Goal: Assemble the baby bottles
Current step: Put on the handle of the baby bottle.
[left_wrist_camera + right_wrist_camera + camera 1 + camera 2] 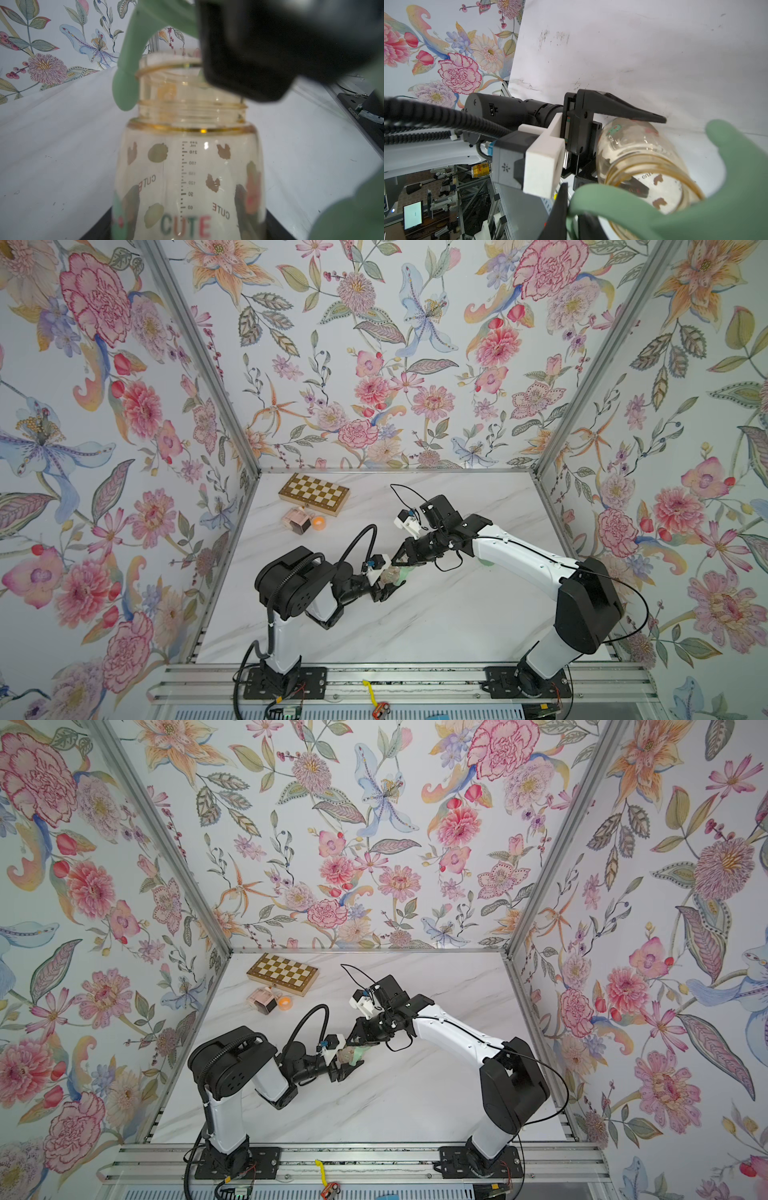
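A white marble-veined counter forms the floor of a booth. Its three walls carry floral wallpaper in pinks, blues and greens, joined at the corners by slanting aluminium posts. Dark scuff marks dot the pale surface. Over the middle of the counter, the left fingers are clamped on the small clear amber-tinted bottle body, printed with blotchy shapes and the word CUTE. Its open mouth is turned toward the right fingers. Those are closed on the pale green curved handle ring, which sits at the bottle's threaded neck; whether it is fully seated I cannot tell. Well beyond both pairs of fingers, near the back wall, lies a folded wooden chessboard. Just on the fingers' side of it stand a pink-and-brown cube-shaped box and, just beside that, a small orange round piece. On the opposite side of the fingers, an aluminium rail edges the counter under the arms' bases.
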Controlling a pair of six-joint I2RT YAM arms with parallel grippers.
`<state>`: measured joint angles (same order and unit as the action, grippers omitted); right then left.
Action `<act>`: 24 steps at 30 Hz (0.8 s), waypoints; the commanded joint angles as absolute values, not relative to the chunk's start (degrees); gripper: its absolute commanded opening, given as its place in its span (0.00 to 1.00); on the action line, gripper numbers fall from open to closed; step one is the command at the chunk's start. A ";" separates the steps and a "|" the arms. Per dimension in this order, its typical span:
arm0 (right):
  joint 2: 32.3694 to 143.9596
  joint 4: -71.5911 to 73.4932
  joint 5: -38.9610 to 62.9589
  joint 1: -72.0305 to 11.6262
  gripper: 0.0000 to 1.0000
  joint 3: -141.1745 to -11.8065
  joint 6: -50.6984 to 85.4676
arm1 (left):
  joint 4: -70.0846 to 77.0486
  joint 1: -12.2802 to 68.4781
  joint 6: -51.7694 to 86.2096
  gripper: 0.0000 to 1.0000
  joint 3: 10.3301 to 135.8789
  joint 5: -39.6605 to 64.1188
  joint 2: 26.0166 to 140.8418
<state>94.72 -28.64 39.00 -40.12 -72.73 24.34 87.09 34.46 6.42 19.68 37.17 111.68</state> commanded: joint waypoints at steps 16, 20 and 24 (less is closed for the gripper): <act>93.82 -25.15 39.34 -37.50 0.34 -68.70 26.19 | 103.01 34.90 4.61 0.16 19.15 38.31 108.99; 92.52 -25.14 39.58 -37.43 0.39 -68.55 26.20 | 103.01 34.93 4.24 0.11 18.99 38.16 108.98; 90.70 -24.95 39.81 -37.44 0.49 -68.26 26.37 | 102.99 34.89 3.87 0.02 18.90 37.74 108.89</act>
<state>93.03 -24.67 40.88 -37.78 -69.19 26.41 86.70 34.50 5.28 19.11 37.12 110.67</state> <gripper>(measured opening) 0.472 0.711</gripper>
